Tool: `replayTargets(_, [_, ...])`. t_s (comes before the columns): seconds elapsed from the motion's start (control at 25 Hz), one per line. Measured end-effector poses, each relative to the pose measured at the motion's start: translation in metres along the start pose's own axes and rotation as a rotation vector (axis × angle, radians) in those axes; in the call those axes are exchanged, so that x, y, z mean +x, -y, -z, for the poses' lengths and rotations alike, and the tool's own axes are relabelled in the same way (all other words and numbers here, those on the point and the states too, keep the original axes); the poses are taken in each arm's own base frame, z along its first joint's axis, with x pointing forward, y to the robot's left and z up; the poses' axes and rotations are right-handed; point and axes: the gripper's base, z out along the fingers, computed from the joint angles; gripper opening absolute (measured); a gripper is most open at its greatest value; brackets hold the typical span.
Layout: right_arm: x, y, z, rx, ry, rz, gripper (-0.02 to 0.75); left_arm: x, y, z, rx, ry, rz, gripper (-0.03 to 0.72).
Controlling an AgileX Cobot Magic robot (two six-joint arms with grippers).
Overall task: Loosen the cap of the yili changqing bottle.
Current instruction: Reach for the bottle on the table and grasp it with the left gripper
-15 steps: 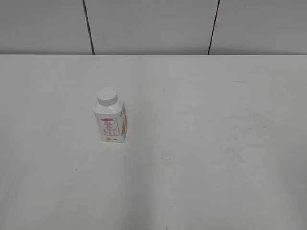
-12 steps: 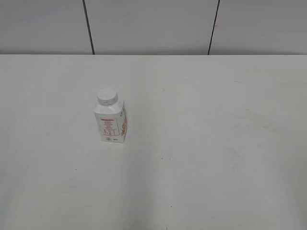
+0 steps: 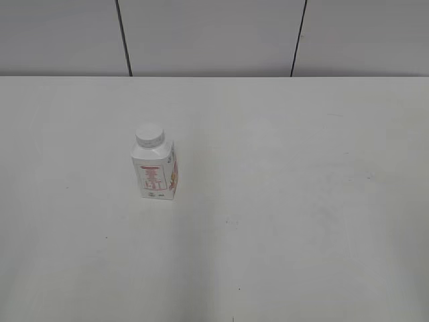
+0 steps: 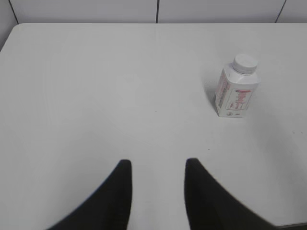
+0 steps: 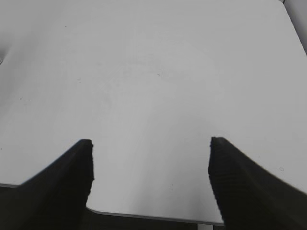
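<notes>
The yili changqing bottle stands upright left of centre on the counter, its cap on. Nothing is gripped: the left tool is partly spread, the right tool wide, both well apart from it. The approach looks unstarted; next, one tool should probably steady the body while the other closes on the cap.

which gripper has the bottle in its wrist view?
The left gripper: its view shows the bottle upright on the table, ahead-right of its fingers. The right gripper sees bare table only.

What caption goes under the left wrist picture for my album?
Open left gripper hovers over the white table, far from the capped bottle.
</notes>
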Motion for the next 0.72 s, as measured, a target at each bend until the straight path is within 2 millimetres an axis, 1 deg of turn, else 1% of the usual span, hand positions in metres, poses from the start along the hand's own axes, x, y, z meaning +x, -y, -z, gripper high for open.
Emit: replayTargets(0.72, [0.0,0.0,0.0,0.0,0.0,0.0,0.586,0.0,0.0,0.0,0.0,0.0,0.0,0.244])
